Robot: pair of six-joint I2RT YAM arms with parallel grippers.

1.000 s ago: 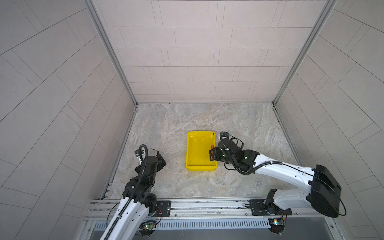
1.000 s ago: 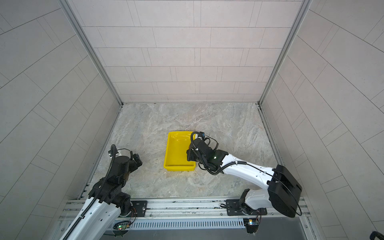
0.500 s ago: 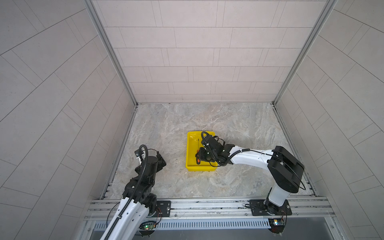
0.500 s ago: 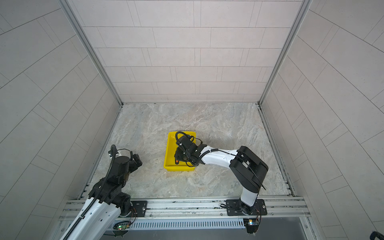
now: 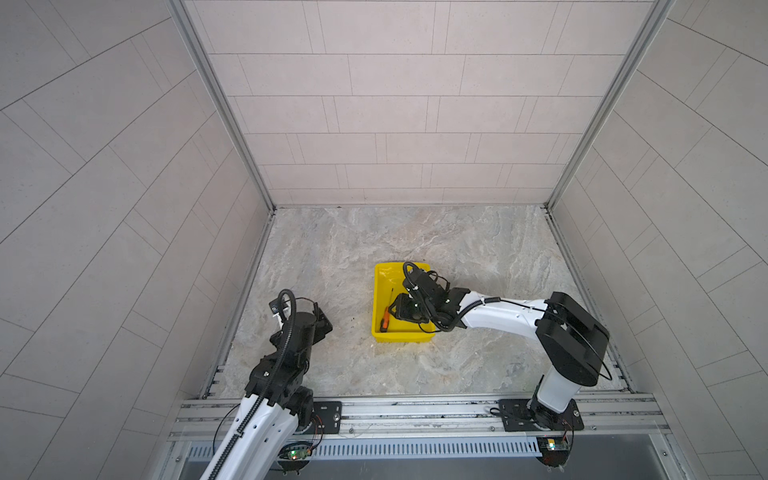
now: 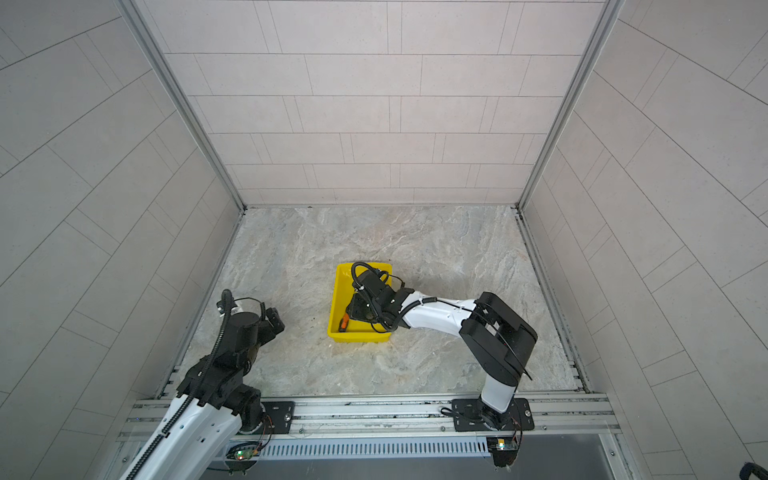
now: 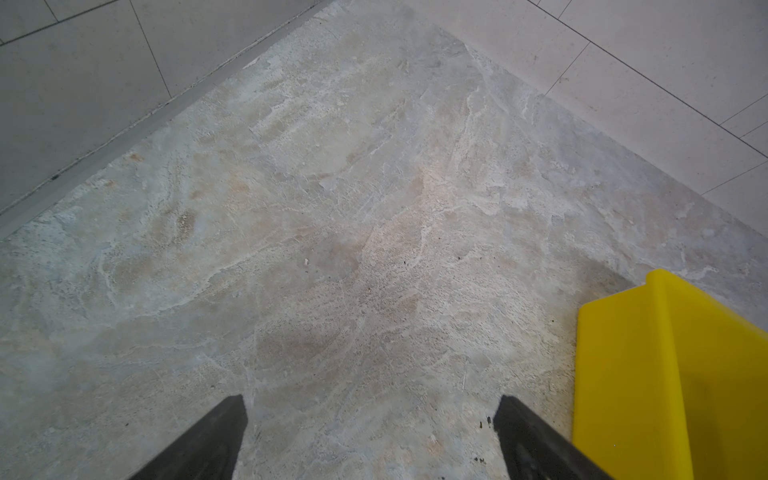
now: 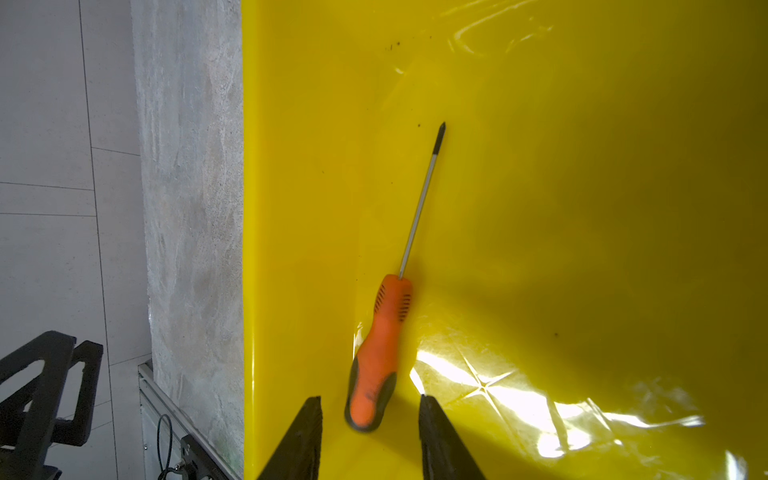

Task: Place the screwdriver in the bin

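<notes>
- already the screwdriver (image 8: 384,345) lies flat on the floor of the yellow bin (image 8: 582,208), so the placing itself looks done.
- the right claw (image 8: 370,398) has its jaws parted and grips nothing. the handle's black butt sits between the fingertips with a gap on each side, and the shaft points straight away from the claw.
- what seems left is to lift the right claw out of the bin without nudging the tool.
- the left claw (image 7: 372,401) is spread wide over bare tabletop (image 7: 332,208) and holds nothing. a corner of the bin shows beyond one finger.
- only the right wrist view shows the gaps around the handle and the cross tip.
- in both top views the wrist covers the right claw's fingertips, and the screwdriver (image 5: 386,319) is a small orange sliver just beside the claw.
- only the top views show the whole bin and both arms together.
</notes>
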